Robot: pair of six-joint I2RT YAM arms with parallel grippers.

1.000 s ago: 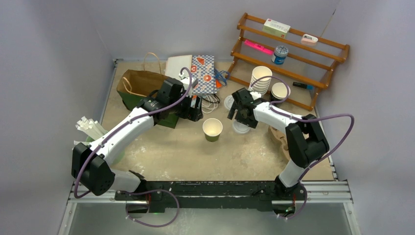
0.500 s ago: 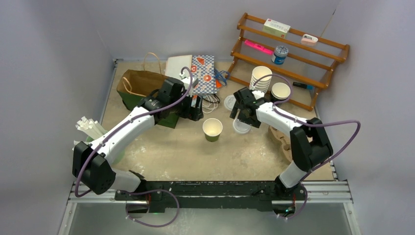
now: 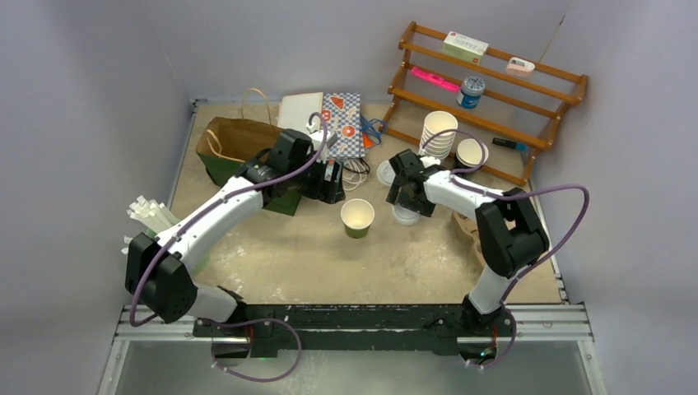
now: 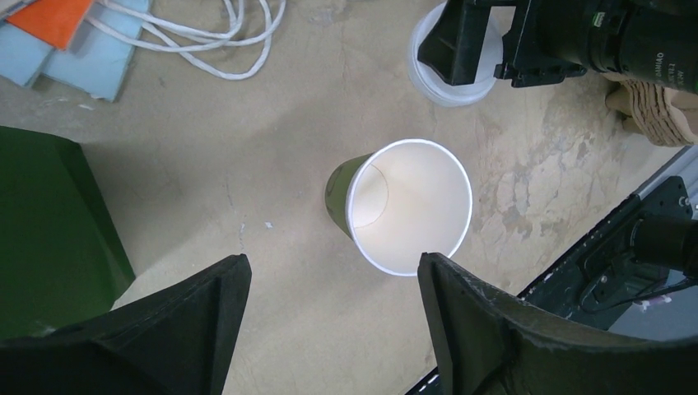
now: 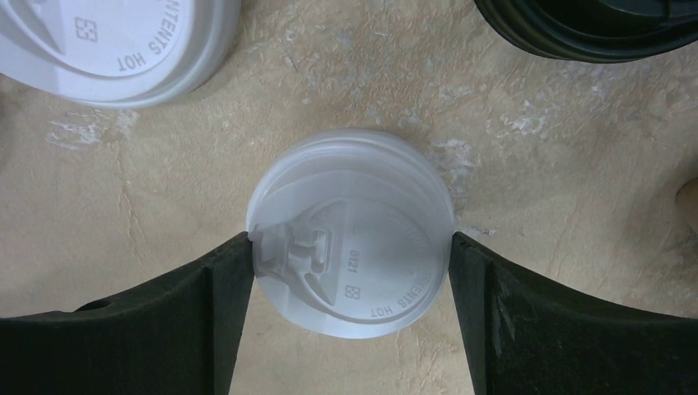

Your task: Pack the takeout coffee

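Note:
The olive-green paper cup point(image 3: 357, 217) stands upright in the middle of the table with its top open and no lid on it; it also shows in the left wrist view point(image 4: 407, 216). My left gripper point(image 3: 330, 184) is open and empty, just back-left of the cup, and in its own view point(image 4: 333, 329) the cup lies beyond its fingertips. My right gripper point(image 3: 404, 200) is down over a white plastic lid point(image 5: 352, 265) right of the cup. Both fingers touch the lid's rim on opposite sides. More lid rims show under it.
A second white lid point(image 5: 107, 41) lies close by, and a dark round rim point(image 5: 593, 25). A brown paper bag point(image 3: 234, 140) and a patterned bag point(image 3: 342, 123) lie at the back. White nested cups point(image 3: 438, 132) stand by a wooden rack point(image 3: 486, 82). Straws point(image 3: 152, 216) lie at the left.
My right gripper has shifted slightly over the lid. The left arm and the cup have barely moved.

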